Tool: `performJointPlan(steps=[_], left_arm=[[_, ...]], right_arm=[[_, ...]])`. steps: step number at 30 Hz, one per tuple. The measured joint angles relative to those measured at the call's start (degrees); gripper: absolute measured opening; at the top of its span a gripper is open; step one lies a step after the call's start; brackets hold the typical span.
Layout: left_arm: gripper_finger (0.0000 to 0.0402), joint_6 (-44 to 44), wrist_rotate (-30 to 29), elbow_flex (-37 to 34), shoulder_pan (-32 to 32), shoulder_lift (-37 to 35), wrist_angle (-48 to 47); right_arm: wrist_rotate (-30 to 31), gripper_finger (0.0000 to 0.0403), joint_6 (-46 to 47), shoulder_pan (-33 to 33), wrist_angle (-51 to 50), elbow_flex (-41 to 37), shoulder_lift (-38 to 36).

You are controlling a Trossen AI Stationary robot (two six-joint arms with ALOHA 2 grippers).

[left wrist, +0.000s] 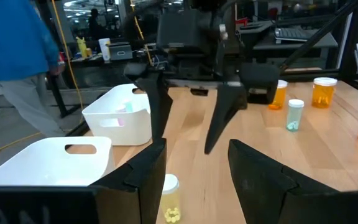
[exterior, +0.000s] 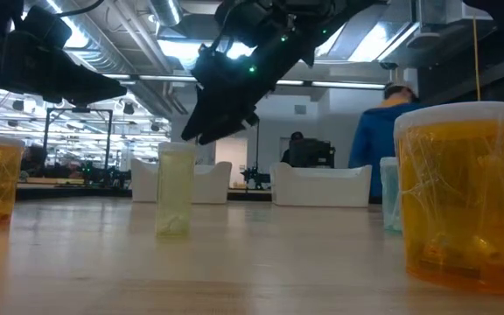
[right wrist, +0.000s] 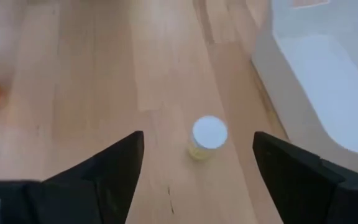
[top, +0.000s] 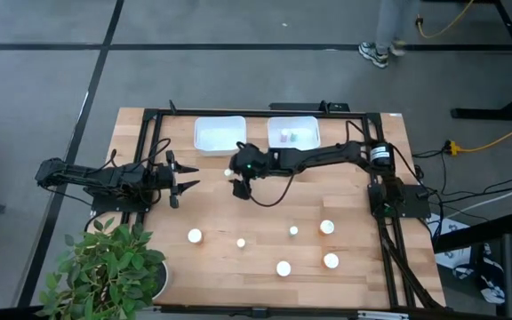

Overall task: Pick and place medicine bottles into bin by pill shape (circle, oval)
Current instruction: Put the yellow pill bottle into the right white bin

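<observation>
A pale green bottle with a white cap (top: 238,189) stands upright on the wooden table, in front of the two white bins. My right gripper (top: 238,176) hangs open just above it; in the right wrist view the bottle (right wrist: 208,138) shows between the spread fingers (right wrist: 114,165), untouched. The low view shows the gripper (exterior: 201,131) above the bottle (exterior: 176,188). My left gripper (top: 191,177) is open and empty to the bottle's left, pointing toward it. The left wrist view shows the bottle (left wrist: 169,200) past its own fingers. Several more white-capped bottles (top: 284,268) stand nearer the front edge.
Two white bins (top: 220,133) (top: 292,132) stand at the table's far edge; the right one holds two small bottles. A potted plant (top: 114,267) overhangs the front left corner. A person in blue (exterior: 392,131) stands beyond the table. Bare wood lies between the arms and the front bottles.
</observation>
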Motion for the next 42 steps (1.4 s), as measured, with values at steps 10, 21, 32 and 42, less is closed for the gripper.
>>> performJointPlan(steps=[10,21,32,42], left_arm=[[0.0166,-0.02,0.0,0.0,-0.02,0.0,0.0],[0.0166,-0.13,0.0,-0.01,0.0,0.0,0.01],[0.0166,-0.35,0.0,0.0,0.0,0.0,0.0],[0.0166,-0.45,0.02,0.0,0.0,0.0,0.0]], right_arm=[[0.01,0.0304,-0.34,-0.4,3.67,3.93,1.99],[5.99,0.0304,-1.28,-5.37,2.41,16.76,4.34],[1.93,0.0304,6.91,-7.66,-34.26,43.14,12.92],[-3.85,0.0304,5.49,-2.86,-39.3,36.11,13.29]])
